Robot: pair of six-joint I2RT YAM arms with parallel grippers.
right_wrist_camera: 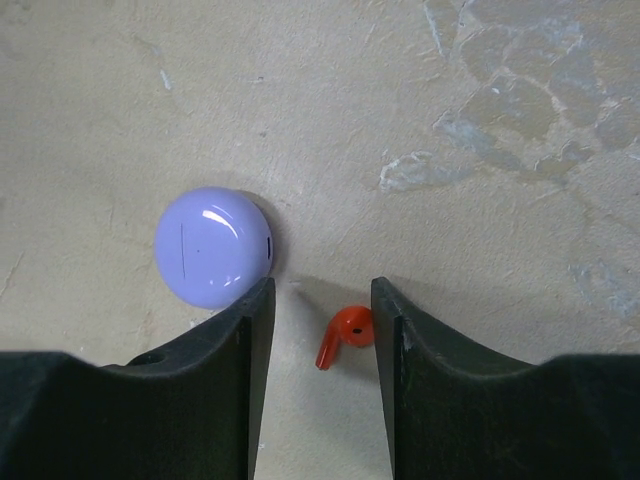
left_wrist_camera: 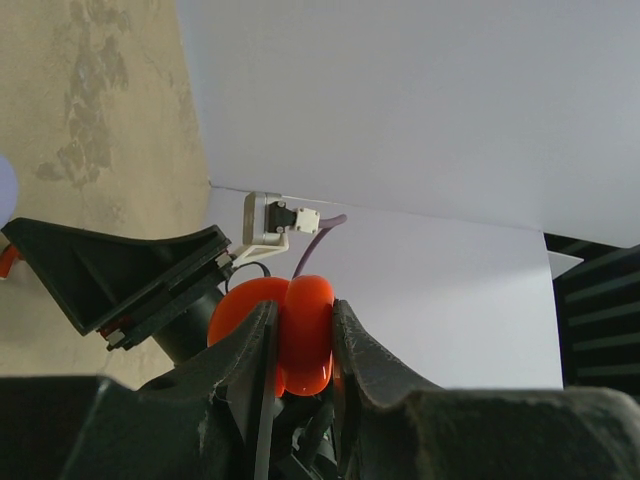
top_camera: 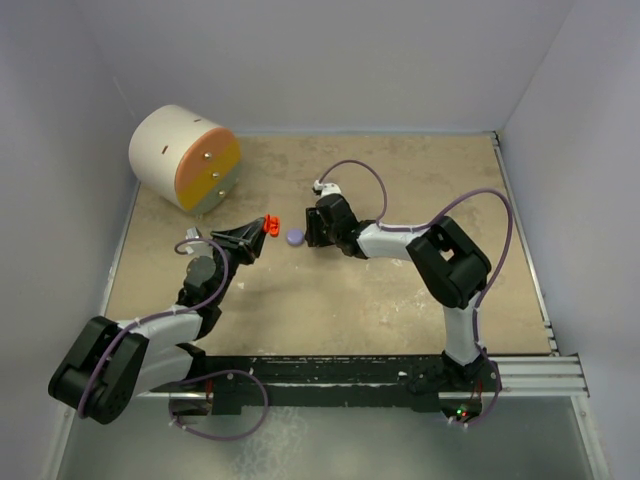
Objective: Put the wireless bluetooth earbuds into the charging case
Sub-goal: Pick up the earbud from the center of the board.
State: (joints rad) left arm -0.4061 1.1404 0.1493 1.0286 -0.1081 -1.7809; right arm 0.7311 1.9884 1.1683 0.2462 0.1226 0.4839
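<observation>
My left gripper (top_camera: 264,227) is shut on a red round charging case (top_camera: 270,224), held above the table; in the left wrist view the case (left_wrist_camera: 305,335) sits pinched between the two fingers. My right gripper (top_camera: 311,238) is open and points down at the table. In the right wrist view one red earbud (right_wrist_camera: 345,336) lies on the table between the open fingers (right_wrist_camera: 240,340), close against the right one. A closed lavender round case (right_wrist_camera: 213,247) lies just outside the left finger; it also shows from above (top_camera: 295,237). The lavender earbuds and the other red one are out of view.
A large white cylinder (top_camera: 185,157) with an orange, yellow and green face lies at the back left. White walls enclose the tan table (top_camera: 400,300) on three sides. A metal rail (top_camera: 530,375) runs along the near edge.
</observation>
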